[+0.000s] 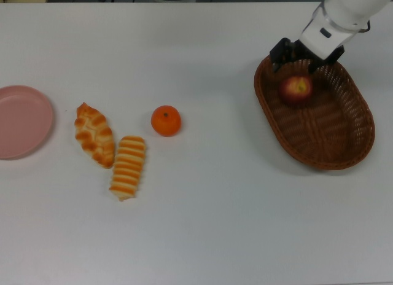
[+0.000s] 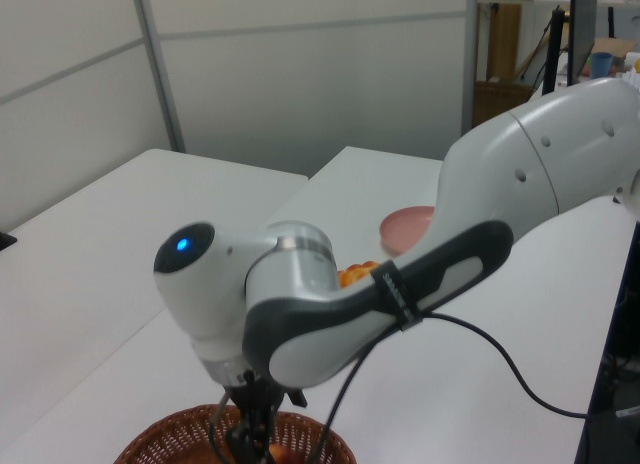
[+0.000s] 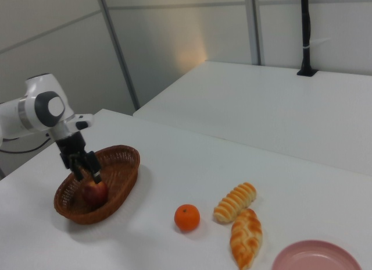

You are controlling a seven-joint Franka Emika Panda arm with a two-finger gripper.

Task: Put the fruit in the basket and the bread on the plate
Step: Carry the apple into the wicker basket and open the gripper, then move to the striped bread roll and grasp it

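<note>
Pink and shallow, the plate (image 1: pixel 23 121) sits at the far left edge of the top view on the white desk (image 1: pixel 202 223), cut off partly by the frame. To its right lie the two breads, well apart from the plate: the braided twist (image 1: pixel 94 134) first, then the striped loaf (image 1: pixel 128 166) just beside it, the two angled toward each other and nearly touching at their near ends. Further right, the mandarin (image 1: pixel 166 120) rests alone on the desk, near the breads but separate from them. A wide stretch of bare desk separates the mandarin from the wicker basket (image 1: pixel 347 147) at the right of the top view. The apple (image 1: pixel 296 88) lies inside the basket, in its upper left part as the top view shows it, with its yellow patch facing up. The claw (image 1: pixel 302 56) hangs over the basket's upper rim, just above the apple; its fingers stand spread apart, wider than the fruit, and hold nothing. In the right view the order reverses: the basket (image 3: pixel 119 183) with the apple (image 3: pixel 94 192) and the claw (image 3: pixel 86 168) directly over it appears at the left, then the mandarin (image 3: pixel 187 217), the striped loaf (image 3: pixel 235 202), the braided twist (image 3: pixel 246 237) and the plate (image 3: pixel 317 259) at the lower right.
</note>
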